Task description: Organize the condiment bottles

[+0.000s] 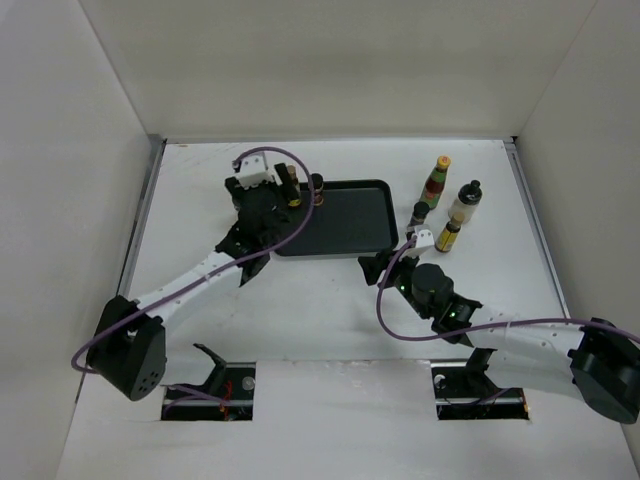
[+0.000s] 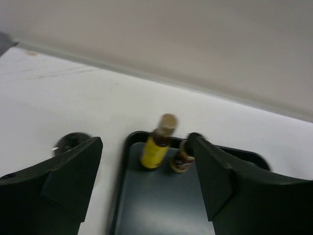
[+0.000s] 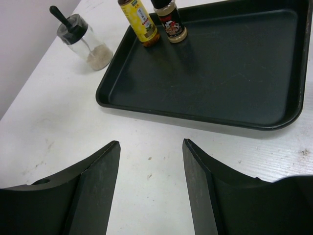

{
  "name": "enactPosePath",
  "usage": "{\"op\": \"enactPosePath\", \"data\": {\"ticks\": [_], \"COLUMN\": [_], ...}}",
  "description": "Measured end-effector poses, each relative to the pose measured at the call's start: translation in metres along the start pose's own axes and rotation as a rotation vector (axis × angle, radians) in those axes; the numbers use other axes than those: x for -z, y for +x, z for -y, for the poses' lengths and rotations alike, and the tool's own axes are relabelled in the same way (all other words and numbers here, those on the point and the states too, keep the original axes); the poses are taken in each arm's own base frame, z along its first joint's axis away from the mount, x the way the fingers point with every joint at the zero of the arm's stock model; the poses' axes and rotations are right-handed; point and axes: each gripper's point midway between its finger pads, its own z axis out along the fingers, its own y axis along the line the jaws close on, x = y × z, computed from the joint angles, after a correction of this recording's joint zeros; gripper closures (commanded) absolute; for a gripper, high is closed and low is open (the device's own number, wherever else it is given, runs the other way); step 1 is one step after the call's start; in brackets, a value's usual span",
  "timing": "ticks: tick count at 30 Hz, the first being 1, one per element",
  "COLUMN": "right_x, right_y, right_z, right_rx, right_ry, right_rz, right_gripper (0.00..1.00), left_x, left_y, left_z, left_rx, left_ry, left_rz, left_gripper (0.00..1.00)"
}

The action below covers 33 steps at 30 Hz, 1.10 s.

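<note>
Condiment bottles [image 1: 316, 185] in two clusters, all upright, long axes vertical, caps up, none gripped. Nearest, right gripper [image 3: 150, 143] released and holding nothing, jaws spread wide, low over bare white table [image 1: 330, 320] just short of the near rim of the black tray [image 3: 195, 120], with open table to either side. Beyond that rim, wide bare tray floor, free up to the far left corner. In that corner, side by side and nearly touching, a slim yellow-labelled bottle [image 3: 139, 22] and a short dark jar [image 3: 171, 24], well ahead of the right gripper. Just outside the tray's left rim, on the table, a cream-bodied bottle [image 3: 80, 41] with black cap, close to the rim but apart from it. Left gripper [image 2: 145, 139] likewise released and empty, jaws wide, above the tray's left edge. Yellow-labelled bottle almost centred between its fingers but farther out, dark jar close by the right-hand fingertip. Right of the tray, four more on the table, near one another: second yellow-labelled bottle [image 1: 449, 234] nearest, second dark jar [image 1: 419, 212] beside the tray's right rim, second cream bottle [image 1: 467, 203], and farthest the taller red-green bottle [image 1: 437, 180] with yellow cap. Behind them a short strip of table, then the back wall [image 1: 330, 70].
</note>
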Motion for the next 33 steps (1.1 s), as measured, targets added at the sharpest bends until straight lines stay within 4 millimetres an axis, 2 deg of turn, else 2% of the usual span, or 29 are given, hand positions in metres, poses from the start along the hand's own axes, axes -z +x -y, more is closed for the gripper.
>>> {"op": "enactPosePath", "data": {"ticks": [2,5,7,10,14,22,28,30,33], "right_x": [0.000,0.000,-0.001,-0.002,-0.003,-0.004,-0.003,-0.003,-0.003], "right_y": [0.000,0.001,0.003,0.007,0.010,0.013,0.011,0.011,0.010], "right_z": [0.000,0.000,0.001,0.003,0.004,0.005,0.004,0.004,0.004], "right_rx": [0.000,0.001,0.004,0.009,0.013,0.016,0.014,0.013,0.013], "right_ry": [0.000,0.001,0.005,0.010,0.014,0.018,0.015,0.015,0.015], "right_rz": [0.000,-0.002,-0.009,-0.019,-0.027,-0.033,-0.029,-0.028,-0.027], "right_gripper": [0.40,0.40,0.39,0.39,0.39,0.39,0.38,0.38,0.38], "left_x": [-0.006,-0.020,-0.029,-0.044,-0.060,-0.082,-0.082,-0.081,-0.079], "left_y": [0.009,0.032,0.054,0.083,0.104,0.114,0.124,0.126,0.129], "left_z": [-0.036,-0.076,-0.097,-0.114,-0.122,-0.127,-0.131,-0.131,-0.132], "left_rx": [-0.016,-0.057,-0.089,-0.127,-0.149,-0.142,-0.125,-0.117,-0.113], "left_ry": [-0.092,-0.205,-0.257,-0.301,-0.324,-0.348,-0.355,-0.354,-0.359], "left_rz": [-0.022,-0.087,-0.148,-0.238,-0.304,-0.326,-0.354,-0.357,-0.358], "left_gripper": [0.23,0.22,0.22,0.22,0.22,0.26,0.24,0.33,0.57]}}
